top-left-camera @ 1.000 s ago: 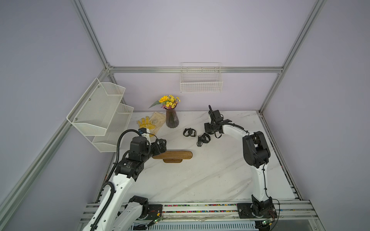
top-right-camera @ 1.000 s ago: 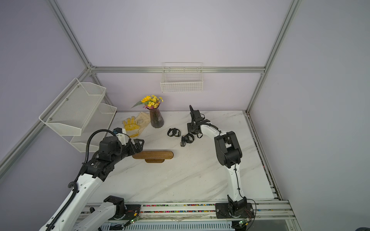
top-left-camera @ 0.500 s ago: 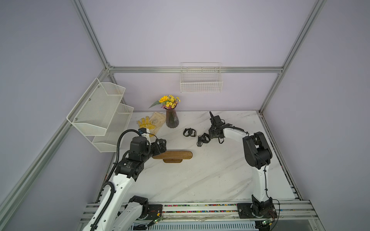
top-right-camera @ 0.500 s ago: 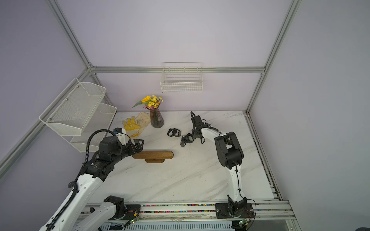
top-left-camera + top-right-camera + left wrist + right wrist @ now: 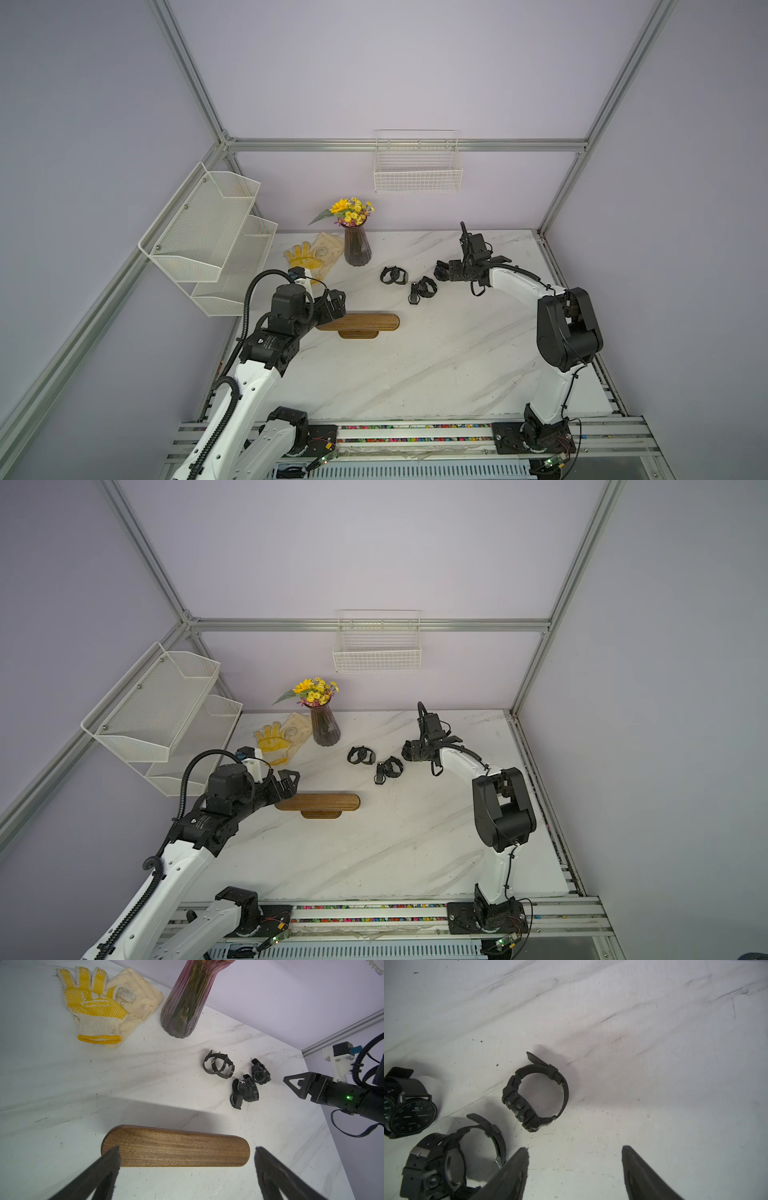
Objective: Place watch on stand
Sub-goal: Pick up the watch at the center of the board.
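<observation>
The stand (image 5: 357, 322) (image 5: 318, 802), a brown wooden bar on an oval base, rests on the marble table; nothing is on it. My left gripper (image 5: 333, 306) (image 5: 187, 1155) hovers open at the bar's left end, fingers spread wide over the bar (image 5: 175, 1149). Several black watches lie behind the stand in two clusters (image 5: 394, 275) (image 5: 423, 289). My right gripper (image 5: 441, 272) (image 5: 575, 1153) is open and empty just right of them. One looped watch (image 5: 535, 1097) lies ahead of its fingertips, apart from them; another watch (image 5: 452, 1159) sits beside one finger.
A dark vase of yellow flowers (image 5: 356, 249) and a yellow-dotted work glove on a cloth (image 5: 305, 259) stand at the back left. White mesh shelves (image 5: 212, 237) hang on the left wall and a wire basket (image 5: 417, 176) on the back wall.
My right gripper has drawn back to the right, away from the nearer watch cluster, and its jaws have spread wider. The left arm and the stand have not moved.
</observation>
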Controlling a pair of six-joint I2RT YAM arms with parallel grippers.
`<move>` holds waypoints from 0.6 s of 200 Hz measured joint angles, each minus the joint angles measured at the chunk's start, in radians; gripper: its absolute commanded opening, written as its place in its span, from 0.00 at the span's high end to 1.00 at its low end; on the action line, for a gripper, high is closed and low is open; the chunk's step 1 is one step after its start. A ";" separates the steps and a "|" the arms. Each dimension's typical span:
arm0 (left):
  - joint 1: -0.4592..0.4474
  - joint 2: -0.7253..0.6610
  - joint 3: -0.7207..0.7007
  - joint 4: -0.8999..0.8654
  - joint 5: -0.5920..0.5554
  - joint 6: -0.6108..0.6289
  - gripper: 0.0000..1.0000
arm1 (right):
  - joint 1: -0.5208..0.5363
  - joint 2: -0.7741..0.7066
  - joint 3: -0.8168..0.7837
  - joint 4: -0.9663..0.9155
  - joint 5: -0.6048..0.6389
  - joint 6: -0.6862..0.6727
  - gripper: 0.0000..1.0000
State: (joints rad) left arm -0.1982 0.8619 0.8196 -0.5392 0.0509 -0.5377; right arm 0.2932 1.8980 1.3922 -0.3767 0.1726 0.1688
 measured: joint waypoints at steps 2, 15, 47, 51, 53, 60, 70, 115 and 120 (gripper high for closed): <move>0.000 0.000 0.000 0.000 0.000 0.000 0.00 | 0.000 0.003 0.004 0.000 -0.007 0.000 0.27; 0.000 0.000 0.000 0.000 0.000 0.000 0.00 | 0.000 0.023 0.023 0.011 -0.038 -0.002 0.28; 0.000 -0.001 0.000 0.000 0.000 0.000 0.00 | 0.002 0.090 0.099 0.014 -0.109 -0.024 0.33; 0.000 -0.002 0.000 0.000 0.000 0.000 0.00 | 0.002 0.099 0.109 0.015 -0.116 -0.027 0.33; 0.000 -0.002 0.000 0.000 0.000 0.000 0.00 | 0.002 0.103 0.112 0.015 -0.121 -0.030 0.33; 0.000 -0.002 0.000 0.000 0.000 0.000 0.00 | 0.002 0.115 0.124 0.016 -0.132 -0.036 0.34; 0.000 -0.002 0.000 0.000 0.000 0.000 0.00 | 0.002 0.132 0.138 0.014 -0.145 -0.045 0.35; -0.001 -0.002 0.000 0.000 0.000 0.000 0.00 | 0.002 0.205 0.194 0.000 -0.191 -0.078 0.39; -0.001 -0.002 0.000 0.000 0.000 0.000 0.00 | 0.002 0.208 0.194 -0.001 -0.195 -0.080 0.39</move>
State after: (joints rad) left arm -0.1989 0.8597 0.8196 -0.5392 0.0513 -0.5377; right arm 0.2955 2.1063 1.5860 -0.3775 -0.0219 0.0887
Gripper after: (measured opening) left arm 0.998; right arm 0.614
